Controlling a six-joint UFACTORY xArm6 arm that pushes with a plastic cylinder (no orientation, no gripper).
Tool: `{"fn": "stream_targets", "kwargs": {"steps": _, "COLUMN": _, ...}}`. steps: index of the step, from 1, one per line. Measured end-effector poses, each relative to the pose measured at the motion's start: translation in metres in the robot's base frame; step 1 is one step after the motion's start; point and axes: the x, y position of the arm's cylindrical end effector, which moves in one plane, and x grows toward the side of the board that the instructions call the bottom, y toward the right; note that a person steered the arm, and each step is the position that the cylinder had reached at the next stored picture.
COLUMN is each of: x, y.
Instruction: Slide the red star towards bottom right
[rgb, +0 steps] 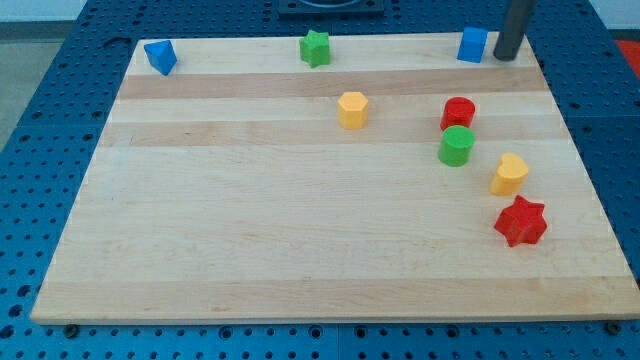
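Observation:
The red star lies on the wooden board near the view's right edge, in the lower right part. A yellow block sits just above it. My tip is at the view's top right, just right of a blue cube and far above the red star. The rod rises out of the view's top.
A red cylinder and a green cylinder stand close together above and left of the yellow block. A yellow hexagonal block is near the middle top. A green star and a blue block sit along the top edge.

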Motion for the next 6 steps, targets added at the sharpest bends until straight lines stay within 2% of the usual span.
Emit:
{"fn": "stream_targets", "kwargs": {"steps": 4, "x": 0.046, "y": 0.013}}
{"fn": "stream_targets", "kwargs": {"steps": 6, "x": 0.052, "y": 0.008}}
